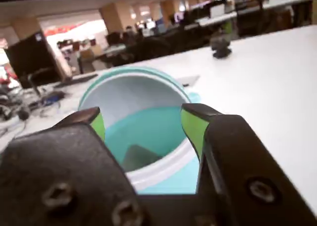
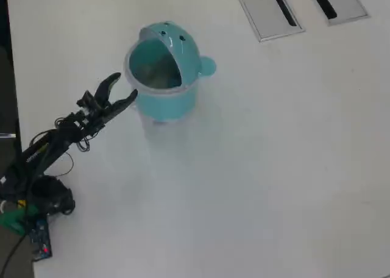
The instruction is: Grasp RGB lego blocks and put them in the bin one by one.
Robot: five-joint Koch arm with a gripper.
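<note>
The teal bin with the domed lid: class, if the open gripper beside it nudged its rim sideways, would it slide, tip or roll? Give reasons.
The teal bin looks like thin plastic, so it is probably light and would slide easily on the smooth white table. It stands upright and fairly tall, so a push at the rim from the gripper might tip it. Once on its round side, it could roll.

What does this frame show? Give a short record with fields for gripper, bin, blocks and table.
gripper: open, empty, jaws spread beside the bin's mouth
bin: teal bin upright, hood lid on the far side of the mouth in the wrist view
blocks: none on the table; dim shape inside the bin, cannot tell what
table: white table, grey slotted panels at the top edge
</note>
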